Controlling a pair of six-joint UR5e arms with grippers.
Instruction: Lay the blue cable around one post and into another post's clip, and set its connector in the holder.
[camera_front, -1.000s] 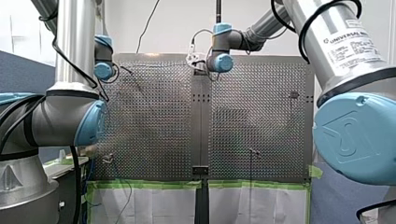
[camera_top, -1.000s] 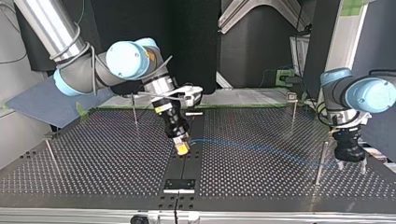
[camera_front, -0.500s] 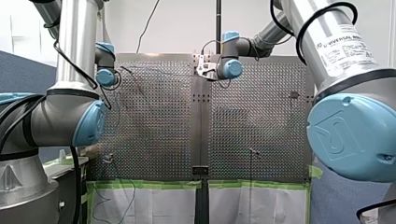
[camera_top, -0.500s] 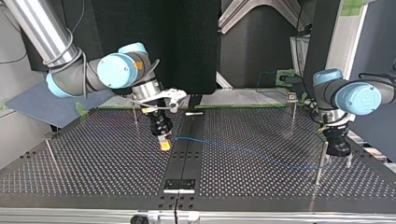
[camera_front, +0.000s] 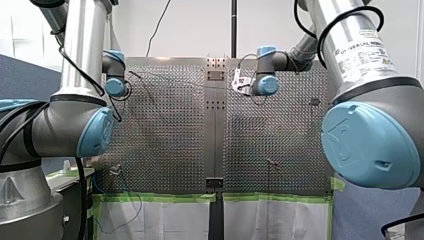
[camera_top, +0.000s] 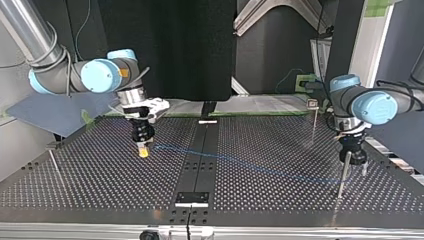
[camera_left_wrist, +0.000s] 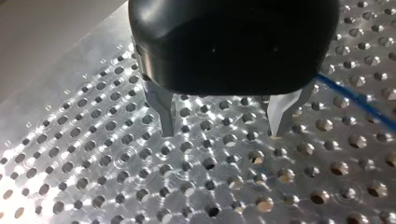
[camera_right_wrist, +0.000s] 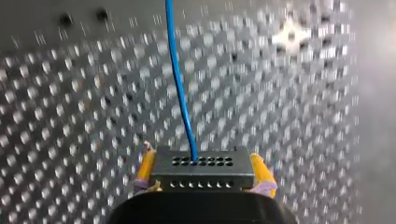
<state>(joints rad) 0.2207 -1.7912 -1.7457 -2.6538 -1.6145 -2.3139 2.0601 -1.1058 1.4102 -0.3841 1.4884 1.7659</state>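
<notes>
My right gripper (camera_right_wrist: 203, 164) clamps the black connector (camera_right_wrist: 201, 179) well apart from the post (camera_top: 342, 175), while my left gripper (camera_left_wrist: 224, 131) hangs open and empty beside it, so the loose blue cable (camera_right_wrist: 179, 84) could slip past.

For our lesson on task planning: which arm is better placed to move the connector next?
Probably my right: its tool is shut on the connector, with the blue cable running out ahead of it. My left tool is open and empty, beside a post.
</notes>
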